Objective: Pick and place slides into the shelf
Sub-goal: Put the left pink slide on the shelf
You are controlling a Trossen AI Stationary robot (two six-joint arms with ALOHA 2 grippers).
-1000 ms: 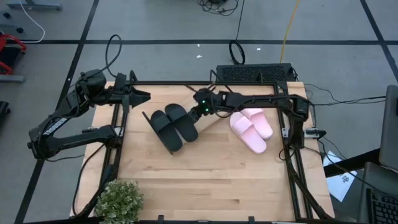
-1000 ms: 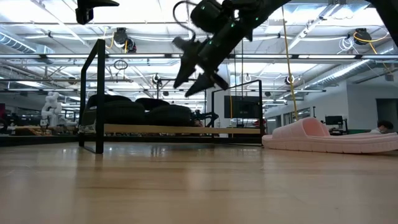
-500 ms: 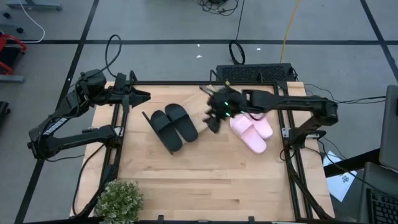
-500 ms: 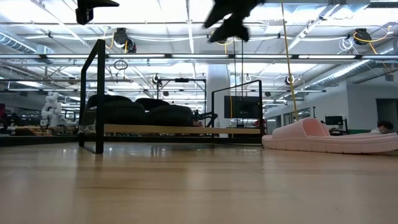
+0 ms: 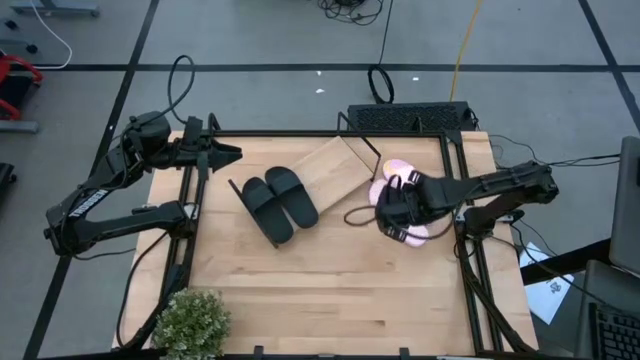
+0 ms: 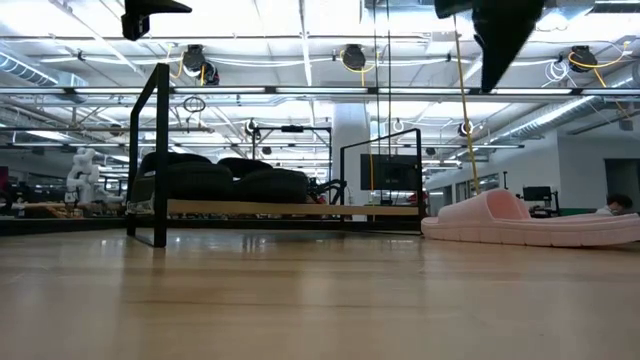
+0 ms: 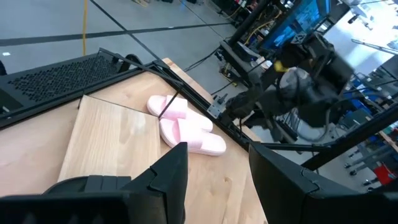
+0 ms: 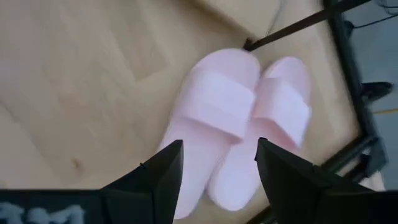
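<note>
The pale pink slides (image 8: 236, 106) lie side by side, soles down, on the tabletop near its right edge, also seen in the low view (image 6: 530, 220). My right gripper (image 8: 214, 168) hovers open above them (image 5: 390, 212), touching nothing. The black slides (image 5: 280, 205) rest on the left half of the slanted shelf (image 5: 335, 168); its right half is bare board. In the low view the black slides (image 6: 220, 178) sit on the shelf board (image 6: 300, 208). My left gripper (image 5: 232, 153) waits open and raised at the table's far left, seen in its own view (image 7: 217, 180).
A potted plant (image 5: 190, 322) stands at the table's near left corner. A black rail frame (image 5: 470, 260) borders the table, and a black perforated box (image 5: 410, 117) sits at the far edge. Bare tabletop (image 5: 330, 290) spreads along the near side.
My right gripper has risen from beside the black slides on the shelf and swung toward the table's right edge, ending over the pink slides. The bare half of the shelf board, earlier covered by that arm, now shows. Slides and shelf have stayed put.
</note>
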